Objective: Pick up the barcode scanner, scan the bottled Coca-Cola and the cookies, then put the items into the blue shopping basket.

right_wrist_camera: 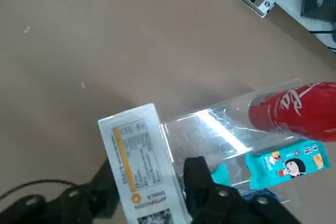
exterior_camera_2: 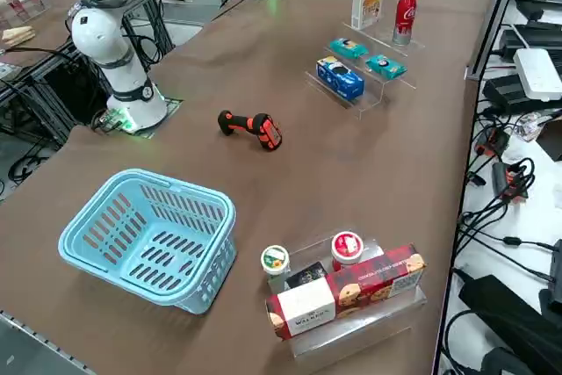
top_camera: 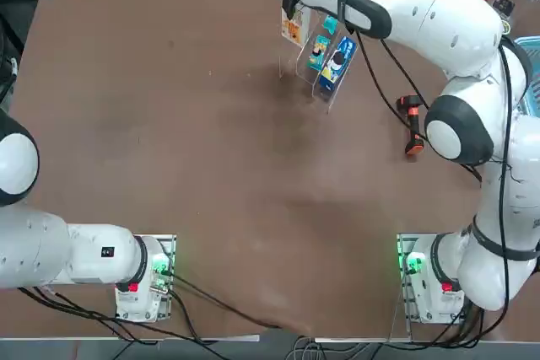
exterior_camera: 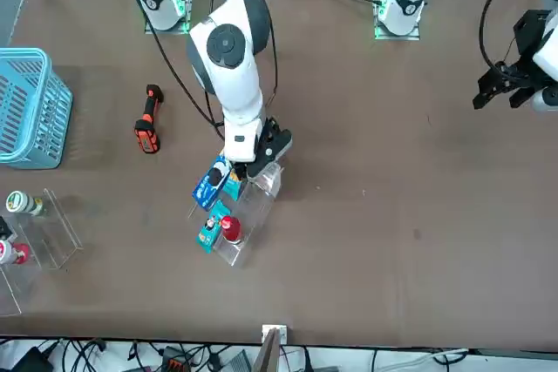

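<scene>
The right gripper (right_wrist_camera: 152,203) has its jaws closed around the cookies (right_wrist_camera: 140,161) on the clear stand beside the bottled Coca-Cola (right_wrist_camera: 294,111), while the barcode scanner (exterior_camera_2: 251,126) lies untouched on the bench (top_camera: 186,166) near the blue shopping basket (exterior_camera_2: 149,236).

bright, even light | glare on clear stand (right_wrist_camera: 220,129) | soft shadows

The right arm (top_camera: 447,31) has glossy white rounded link shells, dark grey joint bands, black cables along its links, and a green-lit base (top_camera: 411,263).
</scene>
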### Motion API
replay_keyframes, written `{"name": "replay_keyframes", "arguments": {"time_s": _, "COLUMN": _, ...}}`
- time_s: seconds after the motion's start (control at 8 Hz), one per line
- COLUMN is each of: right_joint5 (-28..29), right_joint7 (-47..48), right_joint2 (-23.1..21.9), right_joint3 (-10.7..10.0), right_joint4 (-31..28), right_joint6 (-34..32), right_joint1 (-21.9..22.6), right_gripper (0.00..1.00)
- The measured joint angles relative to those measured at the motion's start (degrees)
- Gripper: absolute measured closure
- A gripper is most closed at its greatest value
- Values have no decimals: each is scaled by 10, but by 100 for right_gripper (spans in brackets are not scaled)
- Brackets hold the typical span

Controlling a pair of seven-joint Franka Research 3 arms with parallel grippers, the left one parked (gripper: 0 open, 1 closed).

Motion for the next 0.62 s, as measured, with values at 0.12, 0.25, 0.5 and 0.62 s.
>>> {"name": "replay_keyframes", "arguments": {"time_s": 0.12, "right_joint5": 0, "right_joint7": 0, "right_joint2": 0, "right_joint3": 0, "right_joint4": 1, "right_joint6": 0, "right_joint1": 1, "right_gripper": 52}}
{"name": "replay_keyframes", "arguments": {"time_s": 0.25, "right_joint5": 0, "right_joint7": 0, "right_joint2": 0, "right_joint3": 0, "right_joint4": 1, "right_joint6": 0, "right_joint1": 2, "right_gripper": 55}}
{"name": "replay_keyframes", "arguments": {"time_s": 0.5, "right_joint5": 0, "right_joint7": 0, "right_joint2": 0, "right_joint3": 0, "right_joint4": 3, "right_joint6": -3, "right_joint1": 2, "right_gripper": 64}}
{"name": "replay_keyframes", "arguments": {"time_s": 0.62, "right_joint5": 0, "right_joint7": 0, "right_joint2": 0, "right_joint3": 0, "right_joint4": 5, "right_joint6": -11, "right_joint1": 2, "right_gripper": 64}}
